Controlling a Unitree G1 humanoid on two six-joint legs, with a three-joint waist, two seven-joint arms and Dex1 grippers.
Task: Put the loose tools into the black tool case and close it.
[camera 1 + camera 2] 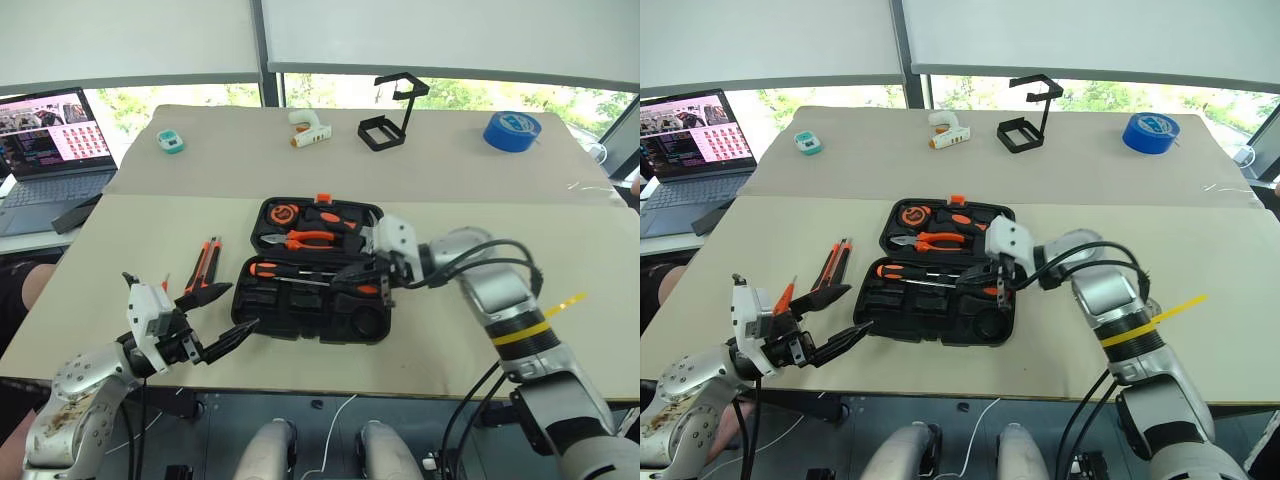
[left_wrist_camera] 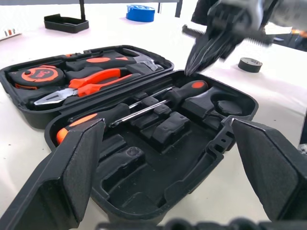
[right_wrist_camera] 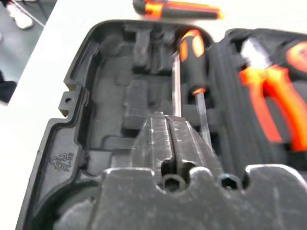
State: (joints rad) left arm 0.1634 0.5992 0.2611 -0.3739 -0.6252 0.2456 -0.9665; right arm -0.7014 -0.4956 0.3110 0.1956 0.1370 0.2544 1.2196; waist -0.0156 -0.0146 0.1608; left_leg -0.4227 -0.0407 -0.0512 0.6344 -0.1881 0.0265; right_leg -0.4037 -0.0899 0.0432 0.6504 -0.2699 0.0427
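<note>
Black moulded plastic clamshell tool case (image 1: pixel 310 300) lying open on the beige table (image 1: pixel 120 260), lid half packed with orange-handled pliers (image 1: pixel 300 239) and an orange tape measure (image 1: pixel 283 212)

Right gripper (image 1: pixel 352 272) over the near tray, black fingers (image 3: pixel 163 139) pressed together, nothing between them, tips just above two orange-and-black-handled screwdrivers (image 2: pixel 144 103) lying side by side in their slots

Left gripper (image 1: pixel 222 318) at the tray's near-left corner, fingers (image 2: pixel 72 167) spread wide, empty, case corner framed between them

Orange-black utility knife (image 1: pixel 203 266) on the table just beyond the left fingers, outside the case

Small dark tape roll (image 2: pixel 250 64) on the table past the right fingers, apart from the case
</note>
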